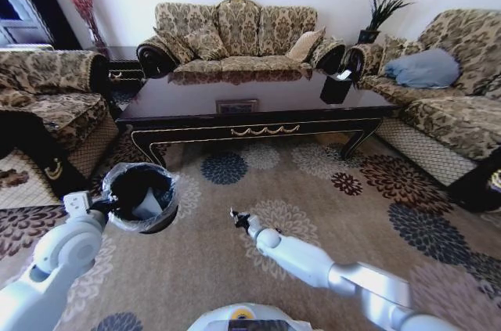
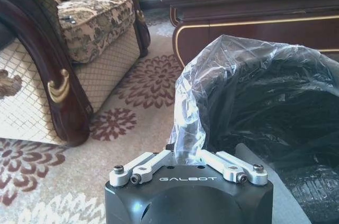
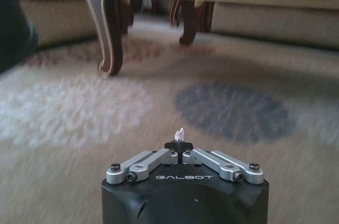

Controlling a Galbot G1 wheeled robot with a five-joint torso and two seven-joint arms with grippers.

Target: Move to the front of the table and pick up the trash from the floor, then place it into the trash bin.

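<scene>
My left gripper is shut on the bag-lined rim of the black trash bin, at my front left. In the left wrist view its fingers pinch the crinkly clear liner at the edge of the trash bin. A pale piece lies inside the bin. My right gripper reaches out low over the floor in front of the table. It is shut on a small white scrap of trash that pokes out between its tips, right gripper.
Patterned sofas stand behind the table, at the left and at the right. A black tissue holder sits on the tabletop. A curved table leg rises ahead of the right gripper.
</scene>
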